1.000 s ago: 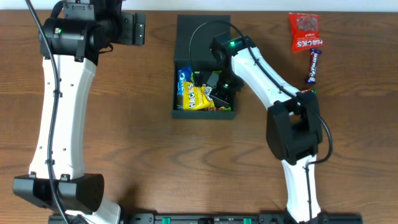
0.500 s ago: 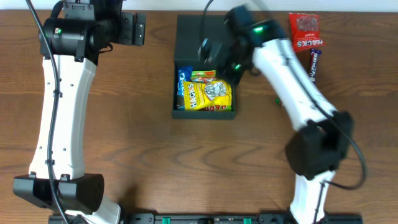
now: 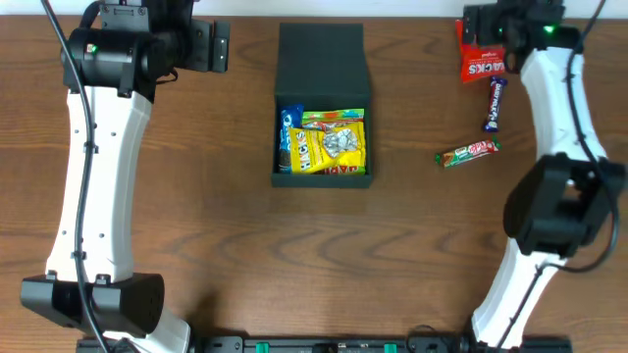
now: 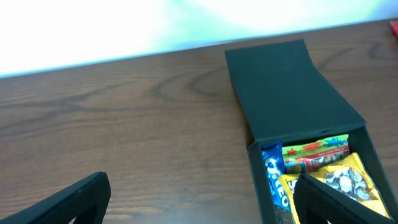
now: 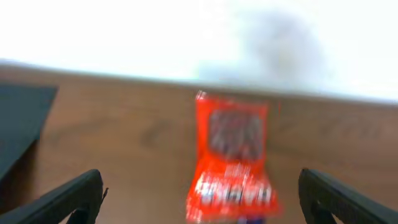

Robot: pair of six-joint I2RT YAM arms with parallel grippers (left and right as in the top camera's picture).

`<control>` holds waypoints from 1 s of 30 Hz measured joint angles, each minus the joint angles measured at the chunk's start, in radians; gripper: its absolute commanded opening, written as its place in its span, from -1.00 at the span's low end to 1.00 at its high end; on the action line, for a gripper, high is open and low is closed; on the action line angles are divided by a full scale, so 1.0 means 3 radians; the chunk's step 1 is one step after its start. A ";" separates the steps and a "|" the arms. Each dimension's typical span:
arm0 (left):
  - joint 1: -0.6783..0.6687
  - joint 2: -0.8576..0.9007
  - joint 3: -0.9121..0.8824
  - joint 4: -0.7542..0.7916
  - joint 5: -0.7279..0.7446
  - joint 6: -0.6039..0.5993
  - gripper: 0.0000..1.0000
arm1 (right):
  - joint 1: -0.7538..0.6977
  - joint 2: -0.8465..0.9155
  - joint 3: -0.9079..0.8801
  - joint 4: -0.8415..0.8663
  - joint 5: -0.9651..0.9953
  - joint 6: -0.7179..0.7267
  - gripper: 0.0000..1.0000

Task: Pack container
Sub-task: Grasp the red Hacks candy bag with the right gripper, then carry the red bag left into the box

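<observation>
Right hand (image 3: pixel 481 22) hangs wide open and empty by the red packet (image 3: pixel 482 51) at 1 o'clock. The left hand (image 3: pixel 211 44) is likewise open and empty at 11. The box (image 3: pixel 321 59) sits mid-view, its lid flapped toward 12. The flat, slick packet may slide out of a shallow pinch. A second ago the right hand was shut inside the box.

White-shelled arms (image 3: pixel 93 176) with black joint housings (image 3: pixel 108 59), looping black cables (image 3: pixel 89 147), small green indicator lights (image 3: pixel 545 29).

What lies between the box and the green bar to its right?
Nothing. The overhead view shows only bare wooden table separating the box from the green bar.
</observation>
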 measured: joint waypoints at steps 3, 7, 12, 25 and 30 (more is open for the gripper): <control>0.0000 0.0000 0.0000 -0.0003 0.0000 0.0000 0.91 | 0.0019 0.0244 0.0001 0.0340 0.0111 0.0018 0.98; 0.0000 0.0000 0.0000 -0.0011 0.0000 0.0000 0.91 | 0.0006 0.0693 0.0001 0.0598 0.0228 0.0127 0.98; 0.0000 0.0000 0.0000 -0.0013 0.0000 0.0000 0.90 | -0.0076 0.1088 0.0000 0.0720 0.0312 0.0217 0.98; 0.0000 0.0000 0.0000 -0.0022 0.0000 -0.0001 0.91 | -0.0134 0.1085 0.0076 0.0131 0.0580 0.0226 -0.88; 0.0000 0.0000 0.0000 -0.0038 0.0000 0.0000 0.90 | -0.0131 0.1049 0.0159 -0.0128 0.0599 0.0205 -0.97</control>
